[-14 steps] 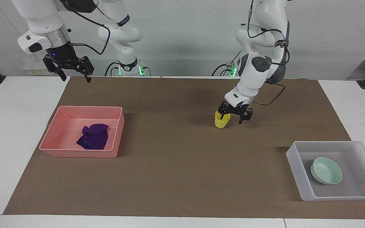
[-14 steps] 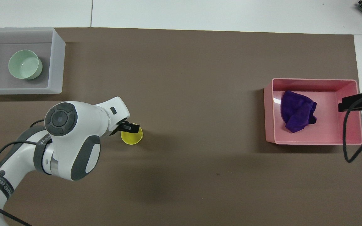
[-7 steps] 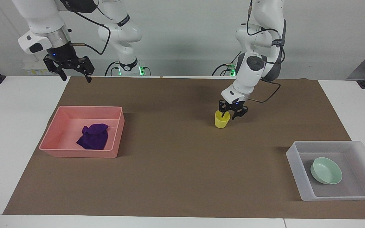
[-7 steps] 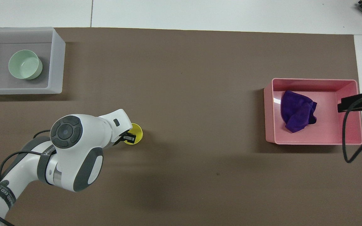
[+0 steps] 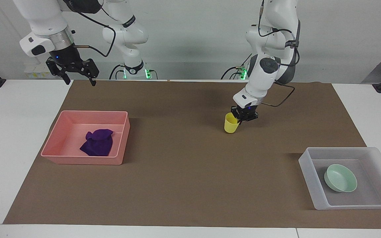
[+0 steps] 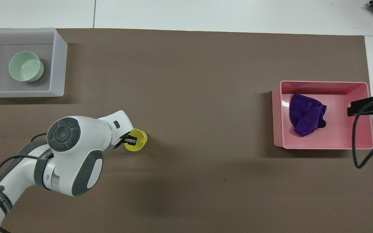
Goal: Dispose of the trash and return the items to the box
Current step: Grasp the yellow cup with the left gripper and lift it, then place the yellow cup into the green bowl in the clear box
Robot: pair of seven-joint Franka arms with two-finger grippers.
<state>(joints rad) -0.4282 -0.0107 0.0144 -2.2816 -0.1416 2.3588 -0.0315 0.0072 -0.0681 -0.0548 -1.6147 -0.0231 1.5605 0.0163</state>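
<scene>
Yellow cup (image 5: 231, 123) rim seemingly within left claw (image 5: 242, 116).

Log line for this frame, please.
left gripper: shut on yellow cup rim, tilted | right gripper: open, waiting | bowl: in box

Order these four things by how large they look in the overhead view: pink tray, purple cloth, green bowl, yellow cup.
Largest to smallest:
1. pink tray
2. purple cloth
3. green bowl
4. yellow cup, partly covered by the left gripper, which grips its rim, so its full size is less sure.
</scene>
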